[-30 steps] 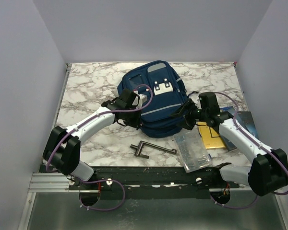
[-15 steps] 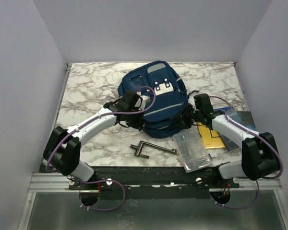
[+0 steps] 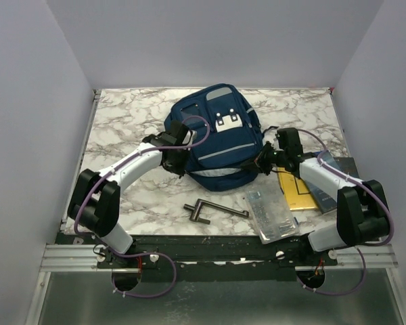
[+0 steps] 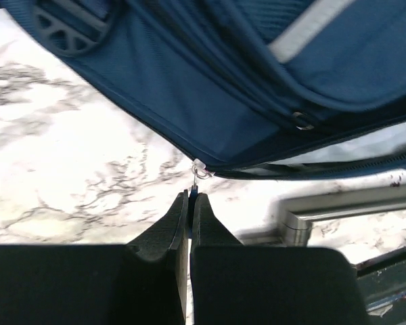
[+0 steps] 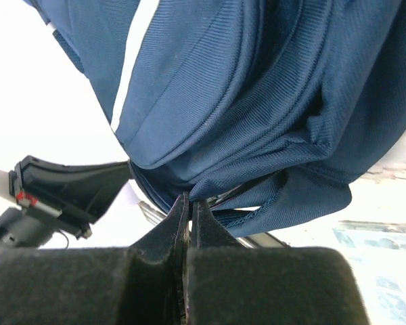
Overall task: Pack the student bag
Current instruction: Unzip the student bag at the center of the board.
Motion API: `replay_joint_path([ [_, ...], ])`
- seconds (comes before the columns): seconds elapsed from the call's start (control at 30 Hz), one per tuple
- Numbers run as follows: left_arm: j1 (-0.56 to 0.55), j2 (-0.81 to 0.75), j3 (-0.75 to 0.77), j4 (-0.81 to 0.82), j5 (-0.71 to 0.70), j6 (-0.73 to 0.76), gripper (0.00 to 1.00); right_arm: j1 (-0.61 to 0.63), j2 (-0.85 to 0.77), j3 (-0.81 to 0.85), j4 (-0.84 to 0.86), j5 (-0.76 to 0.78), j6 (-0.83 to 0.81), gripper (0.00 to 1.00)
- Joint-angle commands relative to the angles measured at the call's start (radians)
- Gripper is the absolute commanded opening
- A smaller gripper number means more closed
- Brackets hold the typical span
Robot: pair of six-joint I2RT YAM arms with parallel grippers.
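Student bag (image 3: 220, 139) lies mid-table (image 3: 122, 122), toward 12 o'clock; left gripper (image 4: 191, 198), at the bag's 8 o'clock edge, is clenched on the zipper pull (image 4: 199, 170); right gripper (image 5: 188, 202), at its 4 o'clock edge, is clenched against bunched cloth, any pinch hidden between the jaws.

On the marble bench (image 3: 122, 128) lie a black metal tool (image 3: 213, 210), a clear plastic case (image 3: 271, 214) beside it, a yellow book (image 3: 298, 193) and a dark book (image 3: 342, 172).
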Motion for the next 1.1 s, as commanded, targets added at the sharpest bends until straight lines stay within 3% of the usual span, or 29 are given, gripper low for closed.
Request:
replay_joint_path([
  [0.0, 0.093, 0.015, 0.043, -0.1, -0.142, 0.038, 0.0, -0.038, 0.023, 0.091, 0.041, -0.061, -0.095, 0.0],
  [0.37, 0.226, 0.221, 0.265, -0.077, -0.232, 0.004, 0.0, -0.051, 0.101, 0.187, 0.033, -0.17, -0.123, 0.0],
  [0.6, 0.242, 0.231, 0.303, -0.029, -0.145, 0.065, 0.0, -0.065, 0.104, 0.233, 0.083, -0.238, -0.081, 0.0],
  [0.83, 0.294, 0.363, 0.372, 0.008, -0.127, 0.157, 0.0, -0.066, 0.1, 0.313, 0.086, -0.3, -0.043, 0.0],
  [0.93, 0.305, 0.425, 0.559, -0.197, -0.023, 0.133, 0.0, -0.066, 0.114, 0.357, 0.055, -0.294, -0.075, 0.0],
  [1.03, 0.257, 0.349, 0.547, -0.19, -0.035, 0.116, 0.0, -0.064, 0.146, 0.385, 0.068, -0.329, -0.08, 0.0],
  [1.07, 0.259, 0.333, 0.541, -0.184, 0.011, 0.113, 0.06, -0.063, 0.15, 0.39, 0.081, -0.333, -0.078, 0.0],
])
